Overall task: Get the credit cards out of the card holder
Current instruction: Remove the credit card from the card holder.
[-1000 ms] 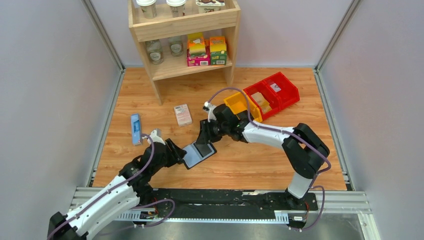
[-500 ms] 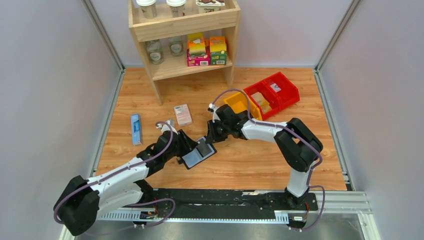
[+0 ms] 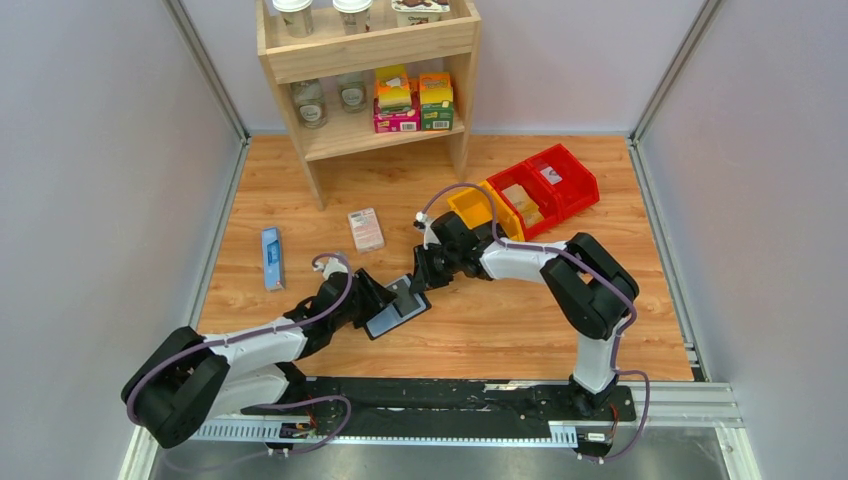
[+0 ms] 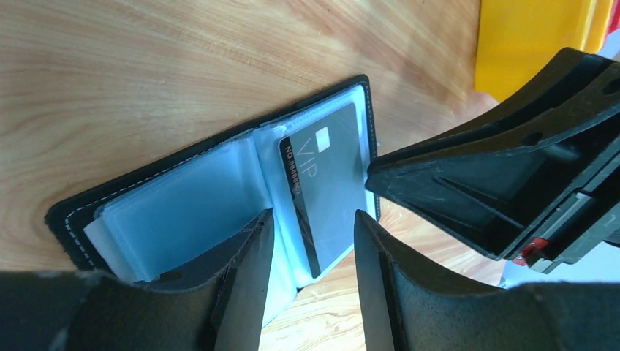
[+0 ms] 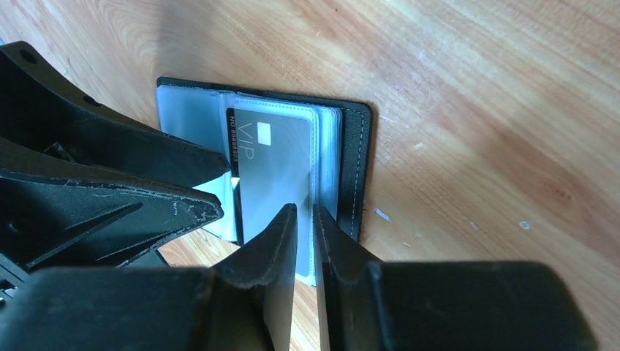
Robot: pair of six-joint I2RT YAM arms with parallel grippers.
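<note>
**Clerk:** Worktop (image 3: 520, 330)?
**Inspector:** Bare wood to the right of the work and nearer the bases. A yellow bin (image 3: 478, 208) stands beyond the right arm.
**Clerk:** Card holder (image 3: 398, 305)?
**Inspector:** It lies open and flat between the two arms, pockets up.
**Clerk:** Pincers?
**Inspector:** Left pincer (image 4: 313, 219) is spread over the pockets. Right pincer (image 5: 303, 212) is nearly closed, tips at the edge of the credit card (image 4: 329, 183). Grip cannot be told.
**Clerk:** The card?
**Inspector:** Grey, marked VIP, beside the holder's stitched border.
</note>
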